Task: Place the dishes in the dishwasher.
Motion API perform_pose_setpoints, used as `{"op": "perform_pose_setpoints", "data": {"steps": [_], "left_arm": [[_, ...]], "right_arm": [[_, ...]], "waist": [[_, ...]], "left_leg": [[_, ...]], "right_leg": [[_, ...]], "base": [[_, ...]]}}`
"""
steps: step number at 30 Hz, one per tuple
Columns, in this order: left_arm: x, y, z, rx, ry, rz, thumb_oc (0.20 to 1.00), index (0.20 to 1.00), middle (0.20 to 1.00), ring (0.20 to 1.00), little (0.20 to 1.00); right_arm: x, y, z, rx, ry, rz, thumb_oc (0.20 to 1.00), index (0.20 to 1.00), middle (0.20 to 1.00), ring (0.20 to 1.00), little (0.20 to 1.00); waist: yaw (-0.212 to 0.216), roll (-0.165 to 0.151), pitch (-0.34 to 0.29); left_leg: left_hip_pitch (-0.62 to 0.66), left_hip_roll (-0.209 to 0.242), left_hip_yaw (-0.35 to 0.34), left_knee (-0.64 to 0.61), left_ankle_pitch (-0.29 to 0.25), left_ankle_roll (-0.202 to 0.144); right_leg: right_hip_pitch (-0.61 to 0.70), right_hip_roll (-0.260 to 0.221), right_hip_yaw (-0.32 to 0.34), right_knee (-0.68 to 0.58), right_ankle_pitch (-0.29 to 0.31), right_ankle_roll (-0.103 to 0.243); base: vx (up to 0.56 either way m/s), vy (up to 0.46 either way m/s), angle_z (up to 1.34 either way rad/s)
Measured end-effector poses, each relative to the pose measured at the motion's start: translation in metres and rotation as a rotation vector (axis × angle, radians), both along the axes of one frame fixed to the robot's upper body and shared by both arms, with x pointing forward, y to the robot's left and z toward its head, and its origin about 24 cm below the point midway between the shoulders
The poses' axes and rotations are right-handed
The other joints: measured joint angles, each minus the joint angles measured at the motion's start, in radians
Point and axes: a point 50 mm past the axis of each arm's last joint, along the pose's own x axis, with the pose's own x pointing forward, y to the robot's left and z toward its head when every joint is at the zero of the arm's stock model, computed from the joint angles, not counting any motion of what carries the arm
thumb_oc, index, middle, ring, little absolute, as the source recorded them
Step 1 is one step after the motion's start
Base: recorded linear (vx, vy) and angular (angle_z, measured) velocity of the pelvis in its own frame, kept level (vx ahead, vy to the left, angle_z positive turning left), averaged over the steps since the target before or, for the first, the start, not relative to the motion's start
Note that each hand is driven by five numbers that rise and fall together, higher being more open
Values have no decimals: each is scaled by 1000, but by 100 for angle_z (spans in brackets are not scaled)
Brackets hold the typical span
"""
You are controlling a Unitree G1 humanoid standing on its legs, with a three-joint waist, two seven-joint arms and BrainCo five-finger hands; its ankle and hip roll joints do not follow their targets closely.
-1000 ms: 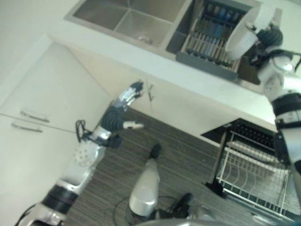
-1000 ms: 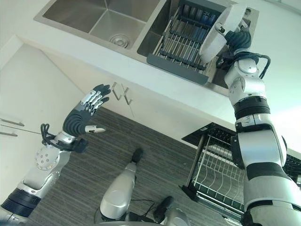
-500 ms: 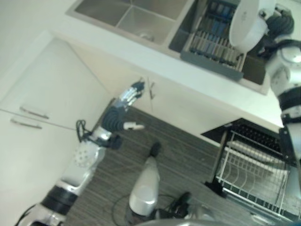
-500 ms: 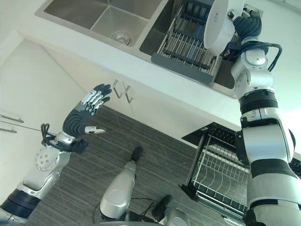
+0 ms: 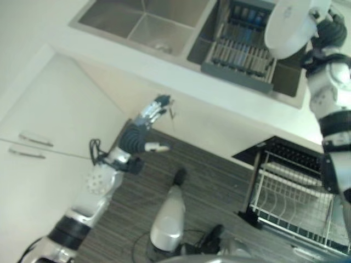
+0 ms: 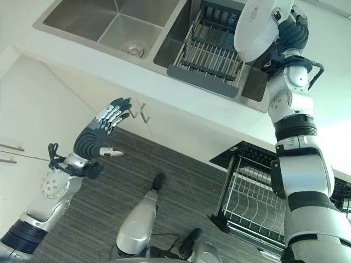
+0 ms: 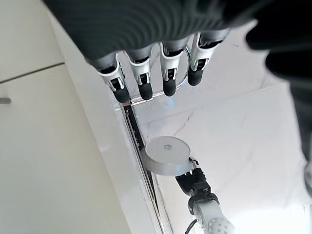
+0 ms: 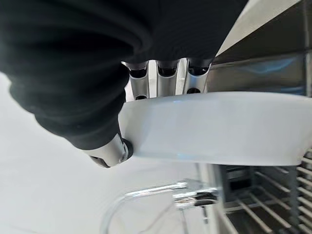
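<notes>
On the left, before the cabinet doors, the left hand (image 6: pixel 104 129) is held out with fingers spread wide and straight, holding nothing. To the right, above the drying rack (image 6: pixel 211 52) in the sink, the right hand (image 6: pixel 290 34) grips a white plate (image 6: pixel 258 27).

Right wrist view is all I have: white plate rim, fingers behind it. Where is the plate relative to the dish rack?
Observer: The plate is held up in the right hand, above the far right end of the grey dish rack that sits in the sink.
Operator: Dishwasher ready?
Observer: Its wire rack is pulled out, low on the robot's right.
Operator: Left hand busy?
Observer: No. The left hand is raised before the cabinet doors, fingers straight, holding nothing.
</notes>
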Motion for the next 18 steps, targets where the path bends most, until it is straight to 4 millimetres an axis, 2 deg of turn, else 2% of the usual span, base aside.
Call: {"op": "perform_pose_setpoints", "data": {"steps": [4, 6, 9, 10, 11, 13, 15, 16, 18], "left_arm": [[-1, -1, -2, 12, 9, -16, 1000, 1000, 1000, 1000, 1000], [-2, -1, -6, 8, 28, -21, 1000, 1000, 1000, 1000, 1000], [-5, -5, -16, -25, 66, -24, 1000, 1000, 1000, 1000, 1000], [-5, -7, -17, -37, 73, -27, 1000, 1000, 1000, 1000, 1000], [-9, -8, -26, -41, 112, -29, 1000, 1000, 1000, 1000, 1000], [-11, -10, -35, -41, 149, -30, 1000, 1000, 1000, 1000, 1000], [-12, -8, -47, -12, 204, -19, 1000, 1000, 1000, 1000, 1000], [-10, -7, -58, 21, 247, -14, 1000, 1000, 1000, 1000, 1000], [-16, -5, -91, 134, 378, -18, 1000, 1000, 1000, 1000, 1000]], "right_arm": [[-6, 8, 11, 22, -88, 41, 200, 200, 200, 200, 200], [-9, 16, 14, 53, -136, 74, 200, 200, 200, 200, 200], [-9, 20, -8, 126, -119, 111, 200, 200, 200, 200, 200], [-9, 22, -13, 146, -114, 123, 200, 200, 200, 200, 200], [-11, 25, -30, 169, -95, 136, 200, 200, 200, 200, 200], [-13, 22, -40, 198, -84, 133, 200, 200, 200, 200, 200], [-17, 22, -45, 206, -84, 140, 200, 200, 200, 200, 200], [-21, 25, -45, 205, -99, 164, 200, 200, 200, 200, 200], [-27, 27, -52, 202, -110, 184, 200, 200, 200, 200, 200]], "waist": [[-8, 7, -6], [-33, 23, -28], [-69, 32, -113], [-80, 34, -124], [-91, 28, -186], [-123, 25, -237], [-147, 24, -255], [-166, 27, -262], [-199, 35, -299]], "left_leg": [[34, 20, 22, -19, -9, 1], [48, 23, 34, -26, -6, -3], [76, 27, 58, -52, 5, -9], [100, 30, 70, -66, 5, -9], [118, 31, 93, -86, 6, -10], [123, 40, 108, -86, 7, -11], [146, 55, 135, -87, 7, -11], [150, 64, 141, -87, 7, -11], [150, 87, 173, -87, 6, -12]], "right_leg": [[8, 12, 25, -10, 7, -5], [25, 14, 36, -25, 15, -5], [39, 15, 56, -65, 32, -2], [57, 16, 59, -82, 37, 0], [69, 20, 80, -122, 54, 3], [82, 27, 86, -158, 72, 3], [97, 38, 108, -173, 80, 0], [101, 48, 112, -181, 84, -6], [87, 65, 143, -196, 99, -18]], "base": [[-39, -56, -16], [-54, -41, -26], [-54, -69, -22], [-54, -84, -33], [-81, -111, -36], [-133, -145, -29], [-158, -124, -29], [-99, -58, -37], [-128, -60, -41]]}}
